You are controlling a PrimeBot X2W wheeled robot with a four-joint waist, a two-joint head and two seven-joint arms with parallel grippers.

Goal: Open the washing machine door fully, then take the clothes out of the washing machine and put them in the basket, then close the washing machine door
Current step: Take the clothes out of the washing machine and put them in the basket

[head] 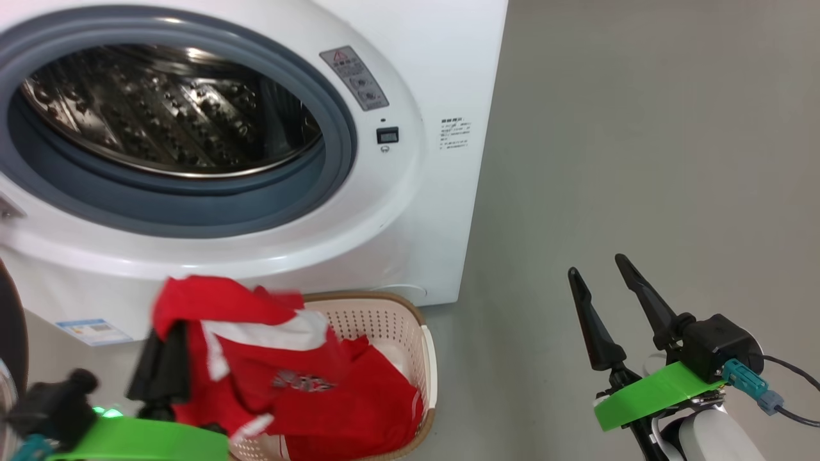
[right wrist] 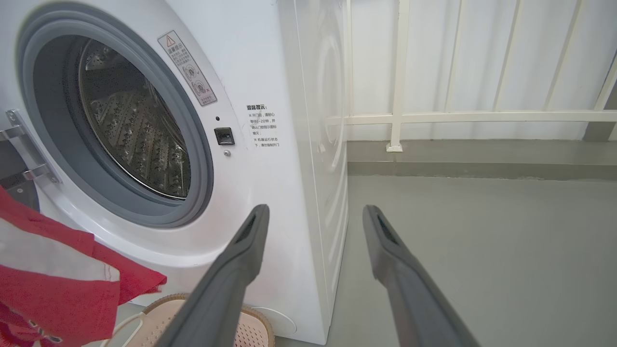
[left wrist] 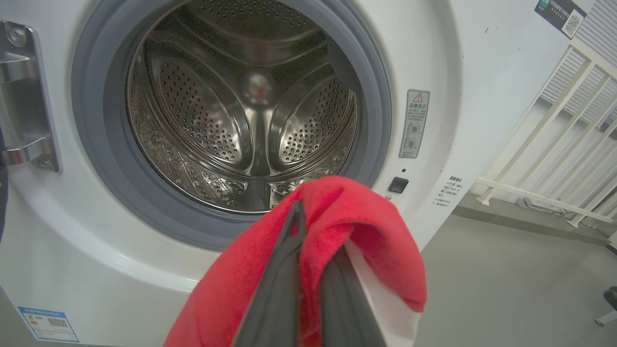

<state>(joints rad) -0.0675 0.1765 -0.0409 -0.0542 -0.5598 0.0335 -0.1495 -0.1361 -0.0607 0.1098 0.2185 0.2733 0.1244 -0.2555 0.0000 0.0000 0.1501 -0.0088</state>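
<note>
The left tool (left wrist: pixel 313 250) grips the bright red garment with white trim (head: pixel 282 371), its fingertips buried in fabric. The cloth drapes over the cream perforated plastic basket (head: pixel 410 314), hiding its left half, before the big white front-loading washing machine (head: pixel 410 211). The right tool (head: pixel 596 266) gapes empty.

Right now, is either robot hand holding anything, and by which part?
The left hand is shut on a bright red fabric garment with white trim, pinching a fold near that trim. The right hand is open, holding nothing.
</note>
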